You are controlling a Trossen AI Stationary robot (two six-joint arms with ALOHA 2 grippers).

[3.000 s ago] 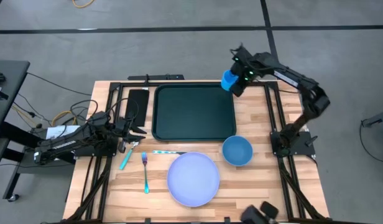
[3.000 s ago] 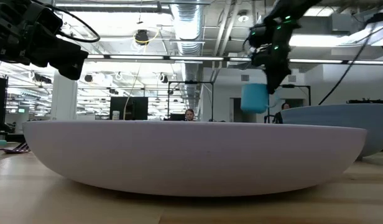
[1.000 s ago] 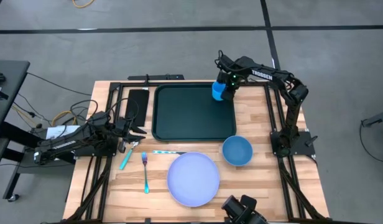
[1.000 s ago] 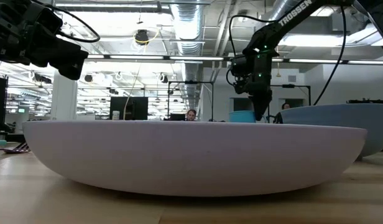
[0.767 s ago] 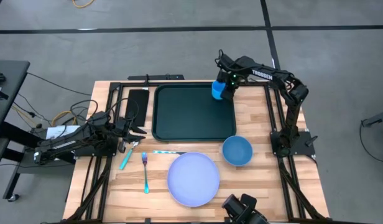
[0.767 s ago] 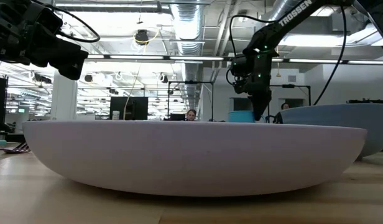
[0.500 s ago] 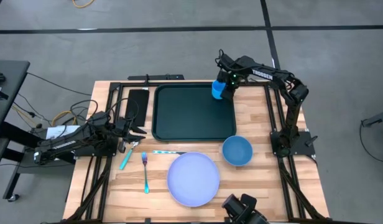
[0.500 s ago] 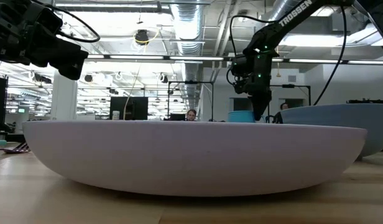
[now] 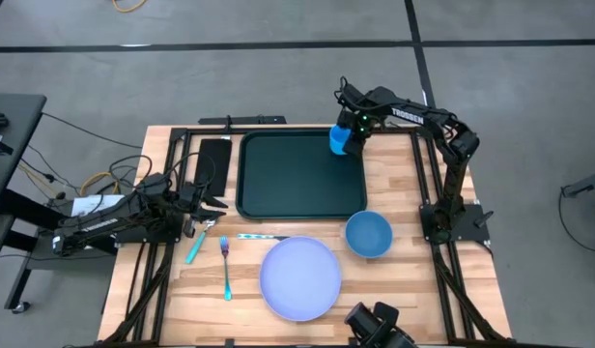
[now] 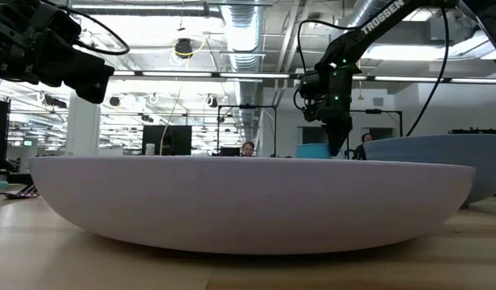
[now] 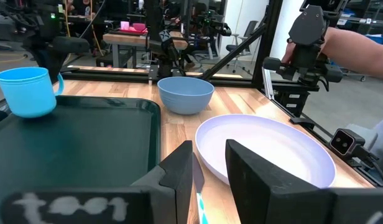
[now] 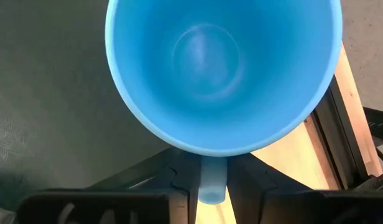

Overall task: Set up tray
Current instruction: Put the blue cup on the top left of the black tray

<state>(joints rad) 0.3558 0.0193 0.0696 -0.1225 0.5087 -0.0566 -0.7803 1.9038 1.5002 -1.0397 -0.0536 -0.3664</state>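
The right gripper (image 9: pixel 348 133) has lowered the blue cup (image 9: pixel 339 140) to the far right corner of the dark green tray (image 9: pixel 300 175). Over the last second it has not moved at all. In the right wrist view its fingers pinch the cup's handle (image 12: pixel 211 180) between them, and the cup's open mouth faces the camera with the tray's dark floor beneath it. In the left wrist view the cup stands upright with its base on or just above the tray floor; I cannot tell which. The tray itself lies flat at the far middle of the table and has not shifted.

That pause suggests the cup is as good as placed and only the release is left. After that, the blue bowl (image 9: pixel 368 234), just off the tray's near right corner, and the pale lavender plate (image 9: pixel 299 277), at the table's near edge, are still to be loaded. So are the knife (image 9: pixel 194 247) and fork (image 9: pixel 225 267), which lie near the tray's near left corner.

The left gripper (image 9: pixel 203 205) waits raised at the table's left edge beside a narrow black rectangle (image 9: pixel 212 163), its fingers a narrow gap apart with nothing between them.
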